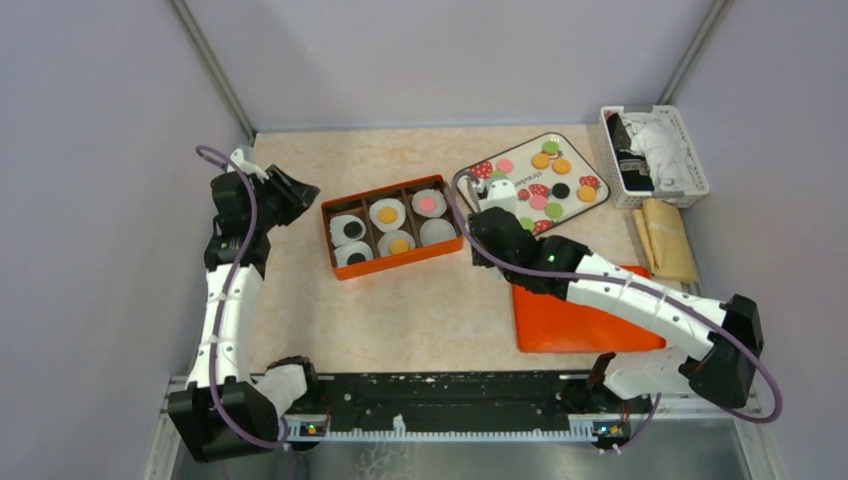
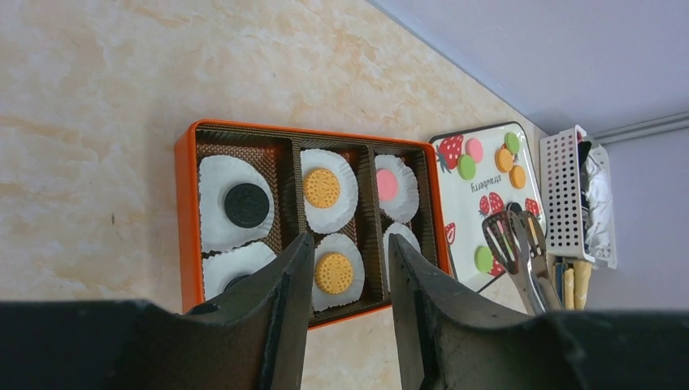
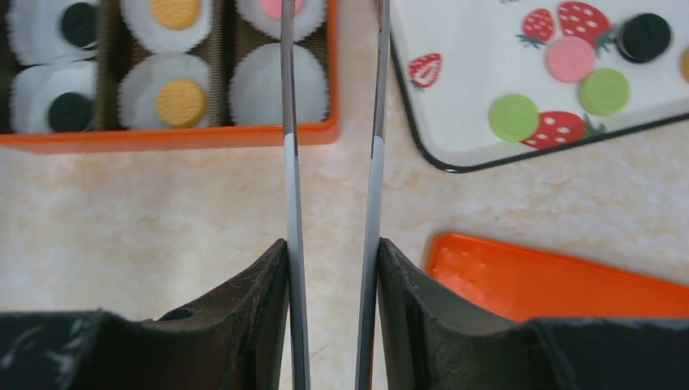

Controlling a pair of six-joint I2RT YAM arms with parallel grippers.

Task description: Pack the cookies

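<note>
The orange box (image 1: 400, 262) holds white paper cups. Cookies lie in them: two black ones (image 2: 246, 205), two orange ones (image 2: 322, 188) (image 2: 334, 273) and a pink one (image 2: 387, 185); one cup (image 3: 266, 93) is empty. More cookies lie on the strawberry tray (image 1: 523, 168): green (image 3: 513, 117), pink (image 3: 570, 58), black (image 3: 643, 37). My right gripper (image 3: 333, 244) is shut on metal tongs (image 2: 512, 244), whose blades reach over the gap between box and tray. Left of the box, my left gripper (image 2: 349, 244) is open with nothing between its fingers.
An orange lid (image 1: 570, 320) lies flat under the right arm. A white basket (image 1: 655, 155) stands at the back right, with a brown packet (image 1: 668, 238) beside it. Walls close in the table on the left, back and right.
</note>
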